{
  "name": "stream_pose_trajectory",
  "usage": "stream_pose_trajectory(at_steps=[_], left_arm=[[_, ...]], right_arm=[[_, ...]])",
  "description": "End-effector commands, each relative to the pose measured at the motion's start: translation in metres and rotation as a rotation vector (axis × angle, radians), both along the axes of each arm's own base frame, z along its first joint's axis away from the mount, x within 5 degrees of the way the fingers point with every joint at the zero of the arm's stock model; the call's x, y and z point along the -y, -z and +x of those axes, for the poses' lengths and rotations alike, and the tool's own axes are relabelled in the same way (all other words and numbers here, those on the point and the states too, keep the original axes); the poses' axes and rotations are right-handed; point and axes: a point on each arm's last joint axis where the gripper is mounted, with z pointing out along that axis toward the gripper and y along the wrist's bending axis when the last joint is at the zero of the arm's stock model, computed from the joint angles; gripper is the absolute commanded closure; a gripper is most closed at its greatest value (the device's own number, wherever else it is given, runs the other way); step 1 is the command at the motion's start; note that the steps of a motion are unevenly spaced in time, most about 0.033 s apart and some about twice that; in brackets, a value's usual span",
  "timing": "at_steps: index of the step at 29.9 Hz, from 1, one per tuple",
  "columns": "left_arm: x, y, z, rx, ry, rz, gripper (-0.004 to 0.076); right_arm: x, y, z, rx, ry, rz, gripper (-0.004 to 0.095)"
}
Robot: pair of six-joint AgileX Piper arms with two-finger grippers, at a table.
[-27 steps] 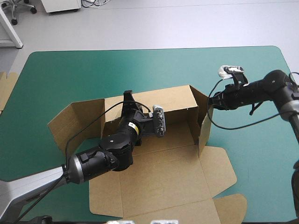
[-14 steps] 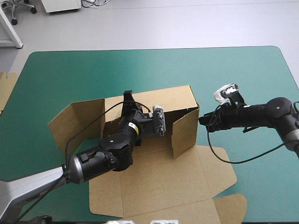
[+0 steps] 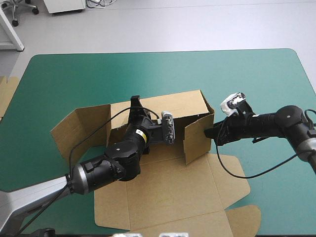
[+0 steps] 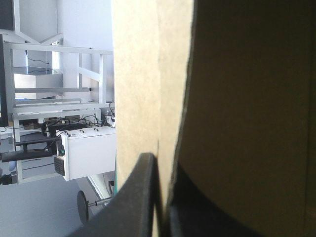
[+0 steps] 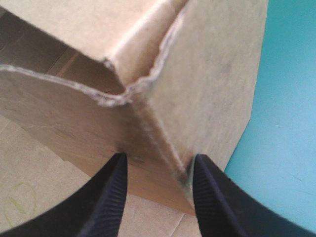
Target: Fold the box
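Box wall apparently in left hand

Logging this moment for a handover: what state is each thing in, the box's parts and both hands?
box: partly folded, lid panel flat on the table.
back wall: raised upright.
right side wall: raised, angled inward.
left side wall: splayed outward, not tucked.
left hand: shut on the back wall.
right hand: open, at the right side wall's crease.
spare board: flat at the table's left edge.
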Motion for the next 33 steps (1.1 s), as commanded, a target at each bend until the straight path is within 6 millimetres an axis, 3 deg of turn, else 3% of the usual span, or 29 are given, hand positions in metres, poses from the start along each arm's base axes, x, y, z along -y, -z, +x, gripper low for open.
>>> stream_pose_trajectory(at_steps=[1, 8, 16, 23, 33], left_arm=[[-0.003, 0.001, -0.007, -0.088, -0.064, -0.087, 0.0734], [-0.003, 0.001, -0.007, -0.088, -0.069, -0.084, 0.0734], [-0.003, 0.001, -0.007, -0.088, -0.067, -0.085, 0.0734], [-0.003, 0.001, -0.007, -0.088, -0.065, -0.086, 0.0734], [-0.003, 0.001, -0.007, -0.088, -0.067, -0.085, 0.0734]], right_arm=[[-0.006, -0.017, -0.002, 0.068, 0.006, 0.032, 0.0497], [-0.021, -0.015, -0.001, 0.14, -0.016, -0.035, 0.045], [-0.021, -0.016, 0.0, 0.145, -0.006, -0.032, 0.0334], [-0.024, -0.016, 0.002, 0.123, 0.011, 0.027, 0.0335], [-0.03, 0.006, 0.014, 0.006, 0.006, 0.076, 0.0354]])
